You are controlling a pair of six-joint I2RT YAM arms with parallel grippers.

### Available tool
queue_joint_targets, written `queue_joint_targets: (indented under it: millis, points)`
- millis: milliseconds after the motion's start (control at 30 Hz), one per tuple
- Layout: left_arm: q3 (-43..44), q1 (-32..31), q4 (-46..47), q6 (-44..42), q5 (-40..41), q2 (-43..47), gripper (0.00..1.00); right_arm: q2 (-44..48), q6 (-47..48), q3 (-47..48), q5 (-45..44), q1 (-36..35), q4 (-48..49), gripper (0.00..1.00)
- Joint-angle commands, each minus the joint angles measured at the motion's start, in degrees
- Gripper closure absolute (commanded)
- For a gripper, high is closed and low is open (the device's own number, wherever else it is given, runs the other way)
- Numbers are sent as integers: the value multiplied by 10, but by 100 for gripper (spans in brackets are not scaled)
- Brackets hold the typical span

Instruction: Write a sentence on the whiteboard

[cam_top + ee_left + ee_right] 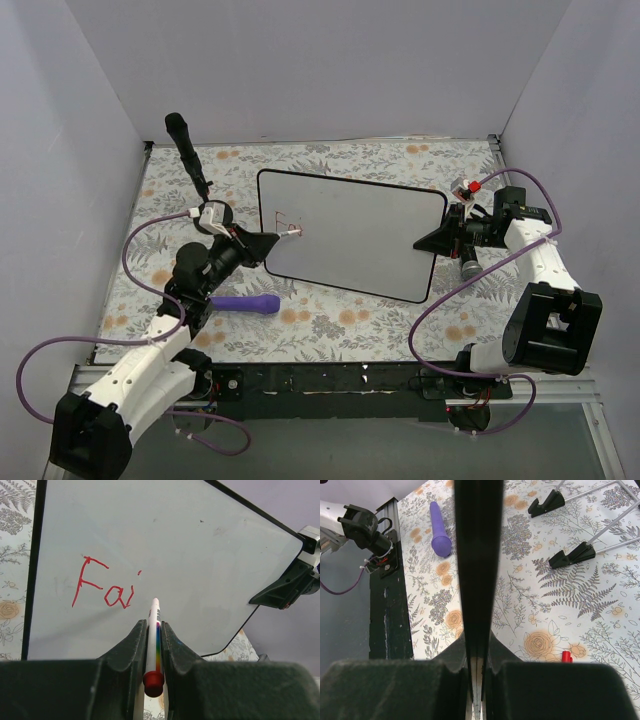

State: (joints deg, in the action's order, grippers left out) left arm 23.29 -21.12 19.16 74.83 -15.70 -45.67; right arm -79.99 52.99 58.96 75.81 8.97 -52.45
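Top camera: the whiteboard (pixel 370 235) is propped up mid-table above the floral cloth (pixel 330 320), slightly askew. My left gripper (pixel 285 236) sits over its left part, at the start of the sentence (pixel 288 222). My right gripper (pixel 437 240) is at the board's right edge.

Left wrist: the fingers are pressed together on the marker (pixel 154 630), whose tip is just right of the red "Fai". If the pen slides back in that pinch, I judge the strokes would break up. A low wrist could also smear the letters.

Right wrist: the jaws are clamped on the board's black frame (pixel 479 555), seen edge-on. A red cap (pixel 566 656) lies on the cloth just to the right. If that clamp slips under pen pressure, the board would shift and the line would wander.
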Motion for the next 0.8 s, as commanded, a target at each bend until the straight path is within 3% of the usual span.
queue_joint_targets:
  millis: [0,767]
  points:
    - [8,1,-11,3,-17,18,100,15,19,5,-17,-3,5,99]
    - [-38,0,40,8,-46,37,100,14,19,2,-15,-3,9,99]
